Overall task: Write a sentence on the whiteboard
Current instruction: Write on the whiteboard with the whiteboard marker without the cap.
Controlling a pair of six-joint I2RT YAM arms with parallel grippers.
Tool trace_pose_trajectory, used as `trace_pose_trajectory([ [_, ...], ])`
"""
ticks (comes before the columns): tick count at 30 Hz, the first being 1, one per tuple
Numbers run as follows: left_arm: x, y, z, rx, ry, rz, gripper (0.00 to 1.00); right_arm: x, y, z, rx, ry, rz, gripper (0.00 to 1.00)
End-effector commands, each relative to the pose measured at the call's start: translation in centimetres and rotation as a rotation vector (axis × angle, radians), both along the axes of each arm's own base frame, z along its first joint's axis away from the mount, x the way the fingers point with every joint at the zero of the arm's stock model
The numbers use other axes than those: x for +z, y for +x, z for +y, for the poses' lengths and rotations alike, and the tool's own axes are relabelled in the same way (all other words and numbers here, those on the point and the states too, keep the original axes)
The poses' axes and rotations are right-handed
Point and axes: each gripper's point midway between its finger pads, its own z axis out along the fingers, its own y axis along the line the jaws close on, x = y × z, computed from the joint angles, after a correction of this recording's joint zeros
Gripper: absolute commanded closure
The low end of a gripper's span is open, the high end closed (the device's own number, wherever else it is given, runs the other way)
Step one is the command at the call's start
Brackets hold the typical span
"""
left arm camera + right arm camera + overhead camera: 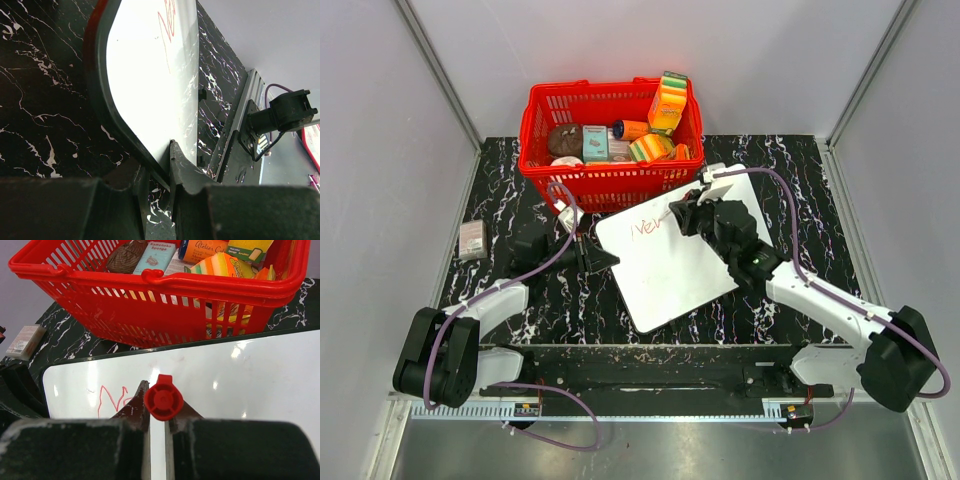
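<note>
Between both sets of fingers, thin glossy white rectangular whiteboard (pixel 675 265) is held tilted above black marbled bench (pixel 790 190). Left fingers (pixel 604 258) clamp its edge; right fingers (pixel 688 213) closed on red-capped marker (pixel 163 401) over red handwritten letters (pixel 648 229). Board likely light, stiff, slippery: pinch edge only.

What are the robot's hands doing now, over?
Left hand clamping edge of flat white glossy whiteboard. Right hand shut on red-capped marker, first red letters written. Red plastic basket close behind board, writing area clear.
</note>
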Motion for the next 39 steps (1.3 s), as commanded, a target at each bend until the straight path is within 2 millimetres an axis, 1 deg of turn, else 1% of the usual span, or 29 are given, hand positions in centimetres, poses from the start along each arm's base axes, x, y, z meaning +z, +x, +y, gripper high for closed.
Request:
trace_pose_trajectory([
  [1, -1.7, -0.4, -0.3, -0.057, 0.089, -0.097, 1.0, -0.7, -0.4, -0.8, -0.007, -0.006, 0.021, 1.0],
  [6, -1.7, -0.4, -0.4, -0.06, 0.087, -0.095, 1.0, -1.7, -0.8, -1.0, -0.005, -0.01, 0.039, 1.0],
  [13, -1.6, -0.4, -0.4, -0.061, 0.088, -0.098, 1.0, -1.8, -0.8, -1.1, -0.013, -0.011, 0.043, 1.0],
  [18, -1.7, -0.4, -0.4, -0.059, 0.089, -0.098, 1.0, -1.4, -0.8, -1.1, -0.012, -0.006, 0.036, 1.0],
  [22, -1.7, -0.5, -0.5, -0.062, 0.089, -0.096, 1.0, -1.5, -0.5, -1.3, -0.028, -0.018, 0.032, 1.0],
  [39, -1.7, -0.3, -0.4, -0.059, 0.091, -0.097, 1.0, 0.7, 0.8, -1.4, -0.076, -0.004, -0.009, 1.0],
])
